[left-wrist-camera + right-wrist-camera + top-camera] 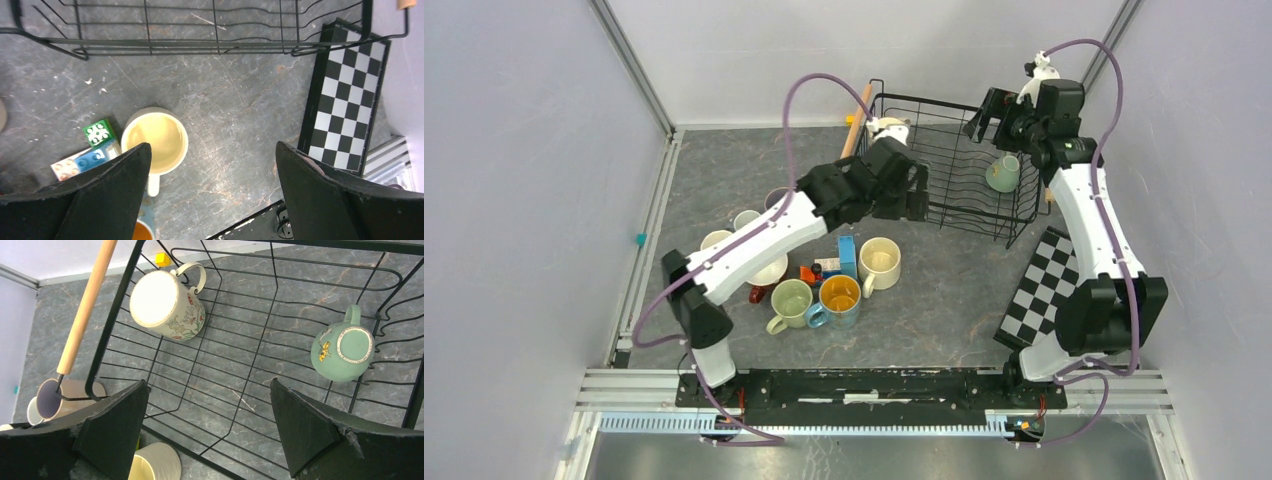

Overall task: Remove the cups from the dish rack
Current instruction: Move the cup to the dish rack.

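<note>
The black wire dish rack (1021, 212) stands at the back right. Two cups show in it: a cream floral mug (890, 129) lying at its left end and a pale green mug (1002, 173) at its right end. Both show in the right wrist view, cream (166, 304) and green (343, 350). My right gripper (982, 116) is open and empty above the rack (270, 305), between the two mugs (208, 382). My left gripper (913, 196) is open and empty at the rack's near left side, above bare table beside a cream-yellow mug (155, 140). Its opening (212, 146) holds nothing.
Several mugs stand on the table left of the rack, among them a cream-yellow one (879, 262), a blue one with an orange inside (840, 298) and a green one (790, 301). Toy blocks (829, 268) lie among them. A checkerboard (1044, 290) lies at the right. Walls enclose the table.
</note>
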